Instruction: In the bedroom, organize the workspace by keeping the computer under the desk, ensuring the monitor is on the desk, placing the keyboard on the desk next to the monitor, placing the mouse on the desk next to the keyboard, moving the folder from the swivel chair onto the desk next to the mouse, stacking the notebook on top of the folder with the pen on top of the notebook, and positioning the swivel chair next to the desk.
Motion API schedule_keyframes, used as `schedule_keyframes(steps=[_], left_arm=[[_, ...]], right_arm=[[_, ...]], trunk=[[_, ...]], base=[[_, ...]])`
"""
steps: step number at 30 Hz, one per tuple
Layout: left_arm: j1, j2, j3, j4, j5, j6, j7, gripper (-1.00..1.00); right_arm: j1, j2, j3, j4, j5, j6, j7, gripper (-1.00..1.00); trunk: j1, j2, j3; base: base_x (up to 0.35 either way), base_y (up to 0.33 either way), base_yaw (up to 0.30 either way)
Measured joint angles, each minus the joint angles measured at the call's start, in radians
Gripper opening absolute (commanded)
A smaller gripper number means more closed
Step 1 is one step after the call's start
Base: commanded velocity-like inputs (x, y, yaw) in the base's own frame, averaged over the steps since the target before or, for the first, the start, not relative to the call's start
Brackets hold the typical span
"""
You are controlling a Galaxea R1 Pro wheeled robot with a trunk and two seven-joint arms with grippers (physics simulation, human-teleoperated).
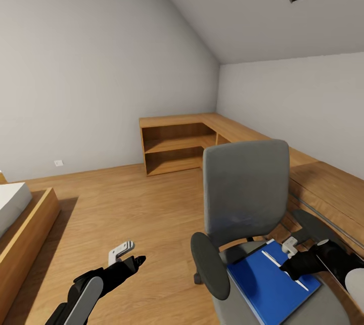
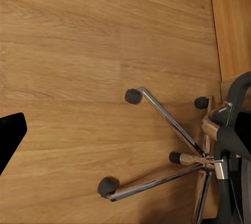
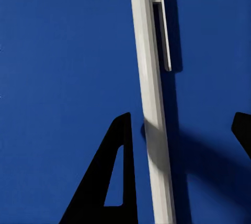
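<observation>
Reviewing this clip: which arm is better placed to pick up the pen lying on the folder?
The right. The right gripper hangs directly over the white pen on the blue folder on the swivel chair, its open fingers flanking the pen. The left gripper is out over bare floor, away from the seat.

no readable text, label, brand, number or sign stands on anything in these views.

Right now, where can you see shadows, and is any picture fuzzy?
Right wrist view: the white pen casts a dark shadow beside it on the blue folder, everything sharp. Left wrist view: thin shadows run along the swivel chair legs. Head view: soft, even light, nothing blurred, the right gripper over the folder.
</observation>
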Motion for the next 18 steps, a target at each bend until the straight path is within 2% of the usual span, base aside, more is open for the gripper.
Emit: schedule_keyframes(steps=[18], left_arm=[[0.0, 0.0, 0.0, 0.0, 0.0, 0.0, 0.0, 1.0]], right_arm=[[0.0, 0.0, 0.0, -0.002, -0.005, 0.002, 0.016, -1.0]], trunk=[[0.0, 0.0, 0.0]], base=[[0.0, 0.0, 0.0]])
